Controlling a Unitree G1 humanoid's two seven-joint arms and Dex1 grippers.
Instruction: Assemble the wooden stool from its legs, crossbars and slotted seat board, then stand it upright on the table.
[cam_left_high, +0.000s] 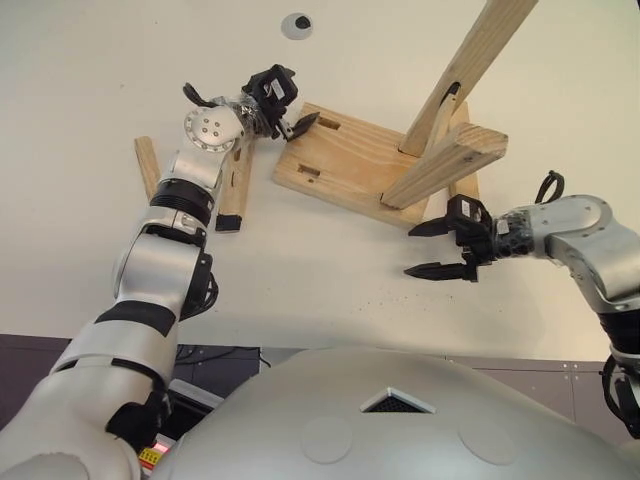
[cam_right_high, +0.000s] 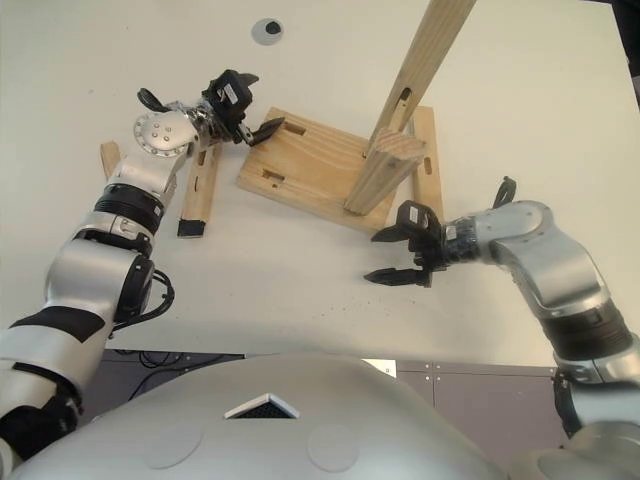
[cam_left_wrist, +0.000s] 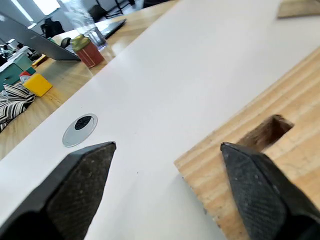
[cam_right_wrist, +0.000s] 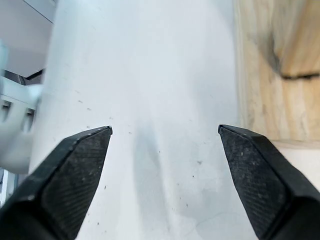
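The left hand (cam_left_high: 300, 126) has its two black fingers spread wide and grips nothing. It sits at the far left corner of the flat pale wooden seat board with slots (cam_left_high: 345, 160). One finger (cam_left_wrist: 260, 185) is over the board's corner by a slot, and the other is over the white bench (cam_left_high: 330, 270). The right hand (cam_left_high: 412, 250) is spread wide too and holds nothing. It hovers over the bench just by the near right corner of the board, not touching it. The board lies flat in the middle of the bench. A thick pale wooden leg (cam_left_high: 445, 160) rises from its right part, with a taller pale wooden leg with a slot (cam_left_high: 470, 60) right beside it. A pale wooden bar with a slot (cam_right_high: 429, 150) lies flat on the bench, just right of the board. Left of the board, under the left arm, lies a long wooden bar with a black end (cam_left_high: 236, 195). Farther left lies a short wooden stick (cam_left_high: 147, 165). A round grey cap (cam_left_high: 297, 25) sits in the bench at the far side.
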